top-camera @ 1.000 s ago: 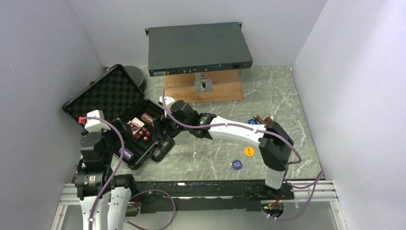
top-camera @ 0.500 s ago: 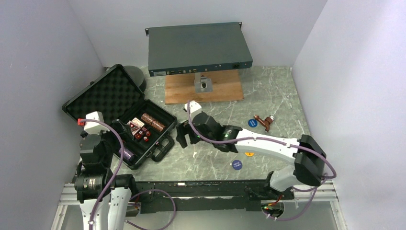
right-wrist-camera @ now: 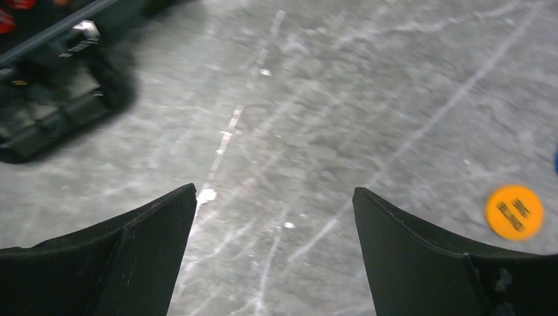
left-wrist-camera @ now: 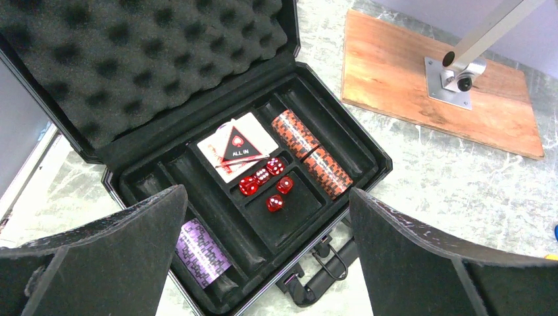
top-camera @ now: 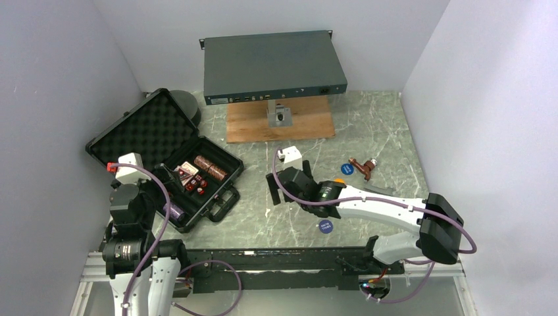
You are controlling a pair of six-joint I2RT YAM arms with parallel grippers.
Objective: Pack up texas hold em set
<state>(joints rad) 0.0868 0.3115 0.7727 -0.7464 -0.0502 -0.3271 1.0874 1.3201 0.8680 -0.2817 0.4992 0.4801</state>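
The black poker case (top-camera: 220, 197) lies open at the left, its foam lid (top-camera: 141, 135) tilted back. In the left wrist view its tray (left-wrist-camera: 368, 155) holds cards with an "ALL IN" marker (left-wrist-camera: 240, 146), red dice (left-wrist-camera: 266, 181), two orange-red chip stacks (left-wrist-camera: 312, 153) and a purple chip stack (left-wrist-camera: 201, 251). My left gripper (left-wrist-camera: 266, 263) is open and empty above the case's near edge. My right gripper (top-camera: 273, 191) is open and empty over bare table right of the case handle (right-wrist-camera: 59, 99). A yellow button (right-wrist-camera: 513, 212) lies to its right.
Two blue buttons (top-camera: 347, 169) (top-camera: 325, 226) and a brown-red piece (top-camera: 362, 168) lie on the marble table to the right. A wooden board (top-camera: 279, 122) with a metal post carries a grey rack unit (top-camera: 273, 66) at the back.
My right gripper has moved right, away from the case, and lower, over the bare table. The left arm has barely moved.
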